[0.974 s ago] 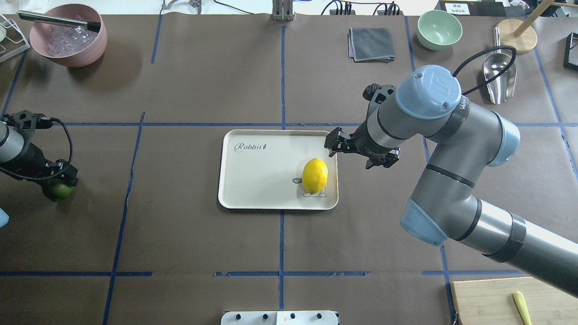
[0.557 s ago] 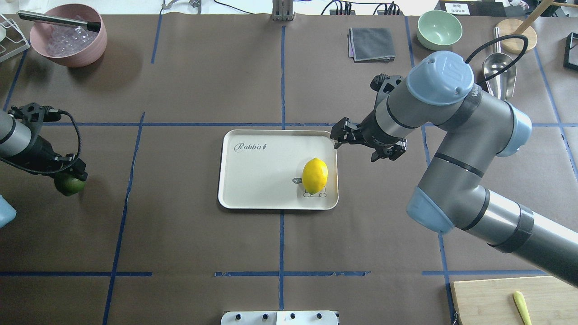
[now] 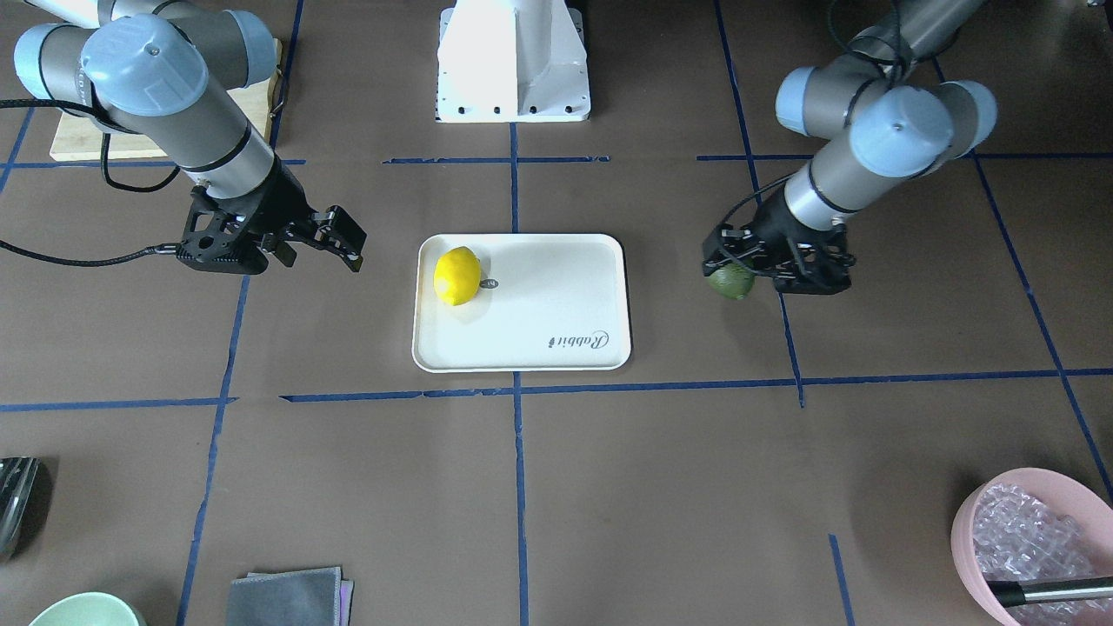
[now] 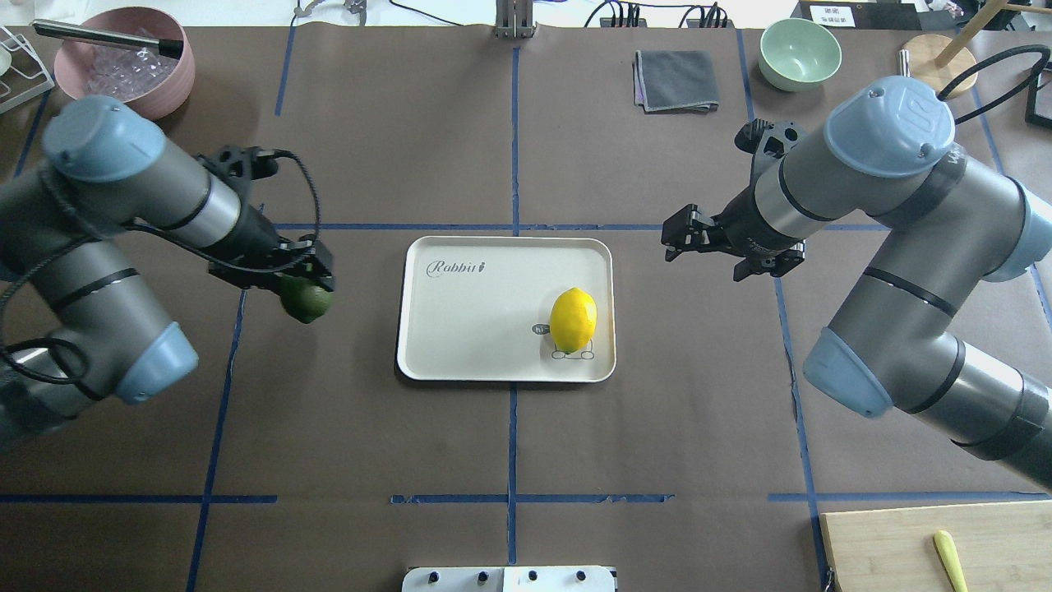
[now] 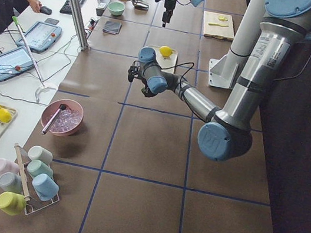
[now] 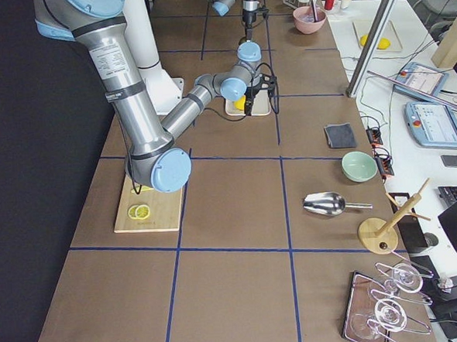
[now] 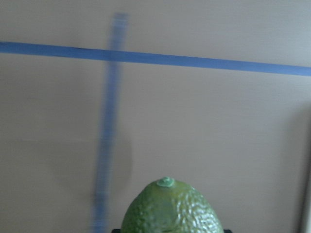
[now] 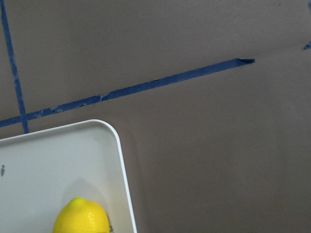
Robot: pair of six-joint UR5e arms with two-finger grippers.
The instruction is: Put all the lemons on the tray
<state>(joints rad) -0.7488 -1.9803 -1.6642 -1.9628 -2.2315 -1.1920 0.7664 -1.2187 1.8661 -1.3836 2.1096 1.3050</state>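
The cream tray (image 4: pixel 468 329) lies at the table's middle. The yellow lemon (image 4: pixel 573 319) rests on its right part, over the bear drawing. My left gripper (image 4: pixel 306 284) is shut on the green lemon (image 4: pixel 306 302) and holds it above the table, just left of the tray's left edge. The left wrist view shows the green lemon (image 7: pixel 172 208) over bare table. My right gripper (image 4: pixel 684 238) is open and empty, to the right of the tray's far right corner. The right wrist view shows the tray's corner (image 8: pixel 48 165) and the yellow lemon (image 8: pixel 81 216).
A pink bowl (image 4: pixel 123 70) stands at the far left. A grey cloth (image 4: pixel 675 80) and a green bowl (image 4: pixel 800 53) sit at the far right. A bamboo cutting board (image 4: pixel 888 543) with a lemon slice (image 4: pixel 949 559) lies at the near right corner.
My left gripper has carried the green lemon from the table's left edge to just beside the tray. My right gripper has drawn back to the right, away from the tray.
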